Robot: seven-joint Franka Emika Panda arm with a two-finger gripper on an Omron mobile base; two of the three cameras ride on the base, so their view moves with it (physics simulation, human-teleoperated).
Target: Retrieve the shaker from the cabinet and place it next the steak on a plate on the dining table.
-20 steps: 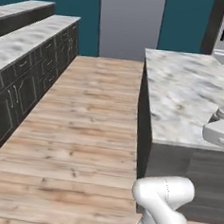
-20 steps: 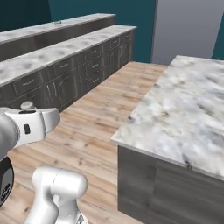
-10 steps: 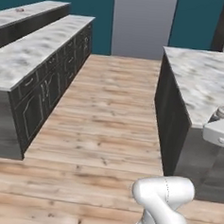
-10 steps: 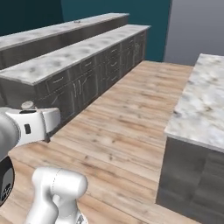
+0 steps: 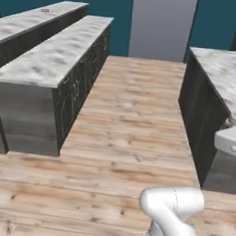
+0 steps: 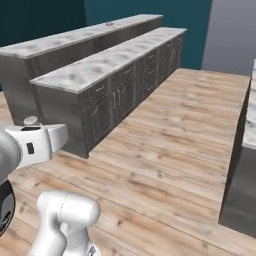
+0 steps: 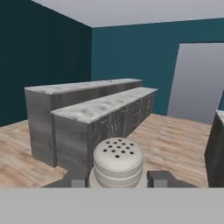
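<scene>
Hand view: my gripper (image 7: 118, 179) is pinching the shaker (image 7: 118, 162) upright between both fingers. I am carrying it toward the dining table (image 6: 75, 37); keeping it level, grip firm.

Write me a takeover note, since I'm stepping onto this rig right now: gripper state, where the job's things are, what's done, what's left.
Gripper: shut on the shaker, which sits upright between the fingertips, perforated cap toward the camera.
Dining table: the tall marble-topped bar counter ahead to the left, behind the lower marble counter. A small item lies far along its top; too small to identify as plate or steak.
Done: shaker is out of the cabinet and in hand.
Left: drive to the dining table, find the plate with the steak, set the shaker down beside the steak, release.
</scene>
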